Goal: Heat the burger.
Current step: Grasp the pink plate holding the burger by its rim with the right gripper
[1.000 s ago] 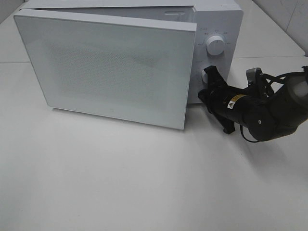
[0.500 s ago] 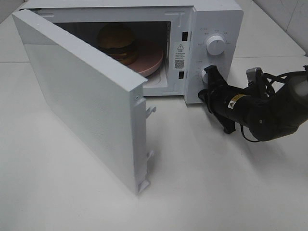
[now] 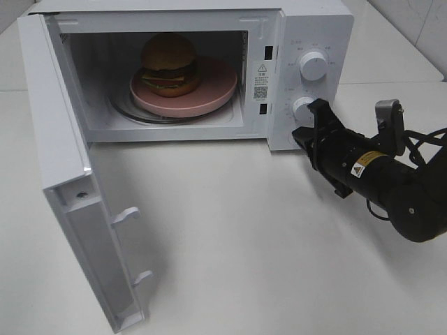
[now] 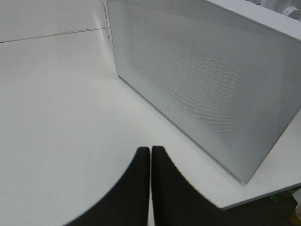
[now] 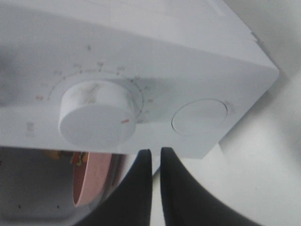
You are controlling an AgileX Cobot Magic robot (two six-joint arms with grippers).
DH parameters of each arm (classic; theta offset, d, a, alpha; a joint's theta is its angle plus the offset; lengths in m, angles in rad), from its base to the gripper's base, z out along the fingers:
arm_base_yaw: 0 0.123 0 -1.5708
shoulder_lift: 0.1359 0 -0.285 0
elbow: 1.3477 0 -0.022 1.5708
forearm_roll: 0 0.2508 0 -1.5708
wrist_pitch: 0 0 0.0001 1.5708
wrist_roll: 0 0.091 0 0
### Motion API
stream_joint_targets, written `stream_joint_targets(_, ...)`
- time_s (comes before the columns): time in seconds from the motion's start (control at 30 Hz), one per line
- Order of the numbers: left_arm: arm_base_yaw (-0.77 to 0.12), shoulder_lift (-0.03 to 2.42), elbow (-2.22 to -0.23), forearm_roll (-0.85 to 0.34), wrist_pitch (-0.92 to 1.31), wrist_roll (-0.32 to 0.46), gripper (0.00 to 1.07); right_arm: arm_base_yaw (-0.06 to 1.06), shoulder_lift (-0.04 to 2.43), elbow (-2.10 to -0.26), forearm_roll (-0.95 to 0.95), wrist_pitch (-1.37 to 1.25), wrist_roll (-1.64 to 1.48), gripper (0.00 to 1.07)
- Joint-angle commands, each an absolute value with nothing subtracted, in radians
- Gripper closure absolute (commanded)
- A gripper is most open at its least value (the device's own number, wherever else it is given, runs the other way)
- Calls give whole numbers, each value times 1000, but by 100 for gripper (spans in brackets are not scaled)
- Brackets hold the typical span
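I'm working over a plain white table [image 3: 244, 230], with pale wall tiles [image 3: 419, 21] in the far corner of the room. The white microwave [image 3: 314, 28] stands at the back with its door [image 3: 63, 174] swung wide open.

The high camera gives me the whole cavity. The burger [image 3: 169, 64] sits upright on a pink plate [image 3: 216, 94] inside, well apart from the right jaws and past the control panel from them. That camera shows nothing of my left arm. The left wrist camera shows only bare table below the left jaws and the door's dotted outer face ahead of them. The right wrist camera gets close to the panel. A white dial [image 5: 96, 113] and a round button [image 5: 199, 117] lie just ahead of the right jaws, and a sliver of the pink plate shows beside them through the opening.

The left jaws are pressed together and hold nothing. The right jaws, at the tip of the black right arm [image 3: 377, 174], are drawn in to a thin slit. They are empty, near the panel's lower corner. I cannot tell whether they touch it.
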State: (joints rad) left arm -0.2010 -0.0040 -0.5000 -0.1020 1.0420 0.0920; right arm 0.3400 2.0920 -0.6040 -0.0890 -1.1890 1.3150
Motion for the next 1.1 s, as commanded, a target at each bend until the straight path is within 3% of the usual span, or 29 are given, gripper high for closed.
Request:
stream_joint_targets(0.03,-201,-22,-499,-106,1034,88,106,337,2068,-566,-149,-1326,1231,103)
stream_joint_targets(0.27,-201,-22,-499,-106,1034,88,106,336,2053,-521,-188,-1336,1144,101)
stream_joint_targets(0.43,-201,-22,-499,-106,1034,88,106,334,2033,-509,-239,-1370,913,100)
stream_joint_targets(0.5,-201,-22,-499,-106,1034,88,106,334,2025,-509,-270,-1370,661,99)
stream_joint_targets(0.6,-201,-22,-499,-106,1034,88,106,334,2024,-509,-272,-1370,607,99)
stream_joint_targets(0.67,-201,-22,-499,-106,1034,88,106,334,2022,-509,-271,-1370,379,98)
stream_joint_targets(0.87,-201,-22,-499,-106,1034,88,106,334,2022,-509,-270,-1368,236,97)
stream_joint_targets(1.1,-201,-22,-499,-106,1034,88,106,334,1975,-510,-324,-1132,214,95)
